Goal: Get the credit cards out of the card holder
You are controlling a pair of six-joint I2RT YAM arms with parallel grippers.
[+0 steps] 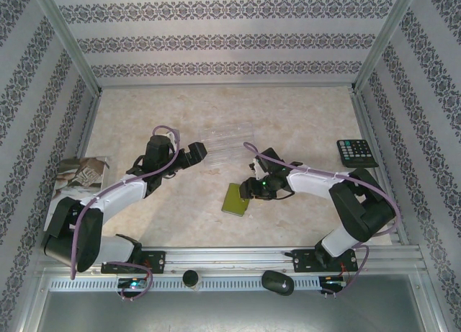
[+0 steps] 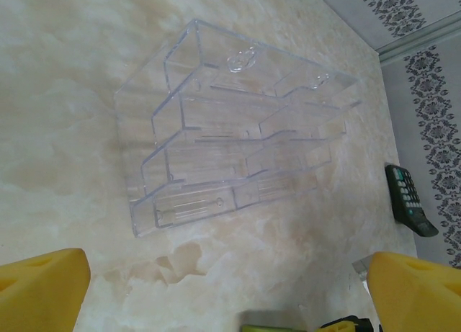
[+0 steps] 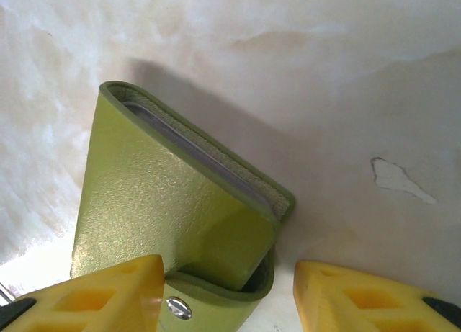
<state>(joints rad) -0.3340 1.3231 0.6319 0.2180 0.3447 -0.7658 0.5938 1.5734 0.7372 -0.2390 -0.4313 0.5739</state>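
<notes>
Looking from the left, I see a printed booklet (image 1: 79, 175) at the edge of the worktop (image 1: 302, 116). Next, the left fingers (image 1: 199, 153) hang wide apart, holding nothing, over a see-through plastic rack (image 2: 230, 130). In the middle lies the green card holder (image 3: 180, 209), folded over on the worktop. The right fingers (image 1: 251, 190) are down at its end, by the little silver snap (image 3: 178, 308). They are apart, one on each side of that end, and not squeezing it. A thin grey edge shows in the fold, but I can't tell if it is one of the credit cards. Far right sits a black calculator (image 1: 356, 153).

I think the holder is light, soft and bendy, so it could slide or flop. Best to pinch it by a thick edge. The cards inside should be thin, stiff and slippy.
</notes>
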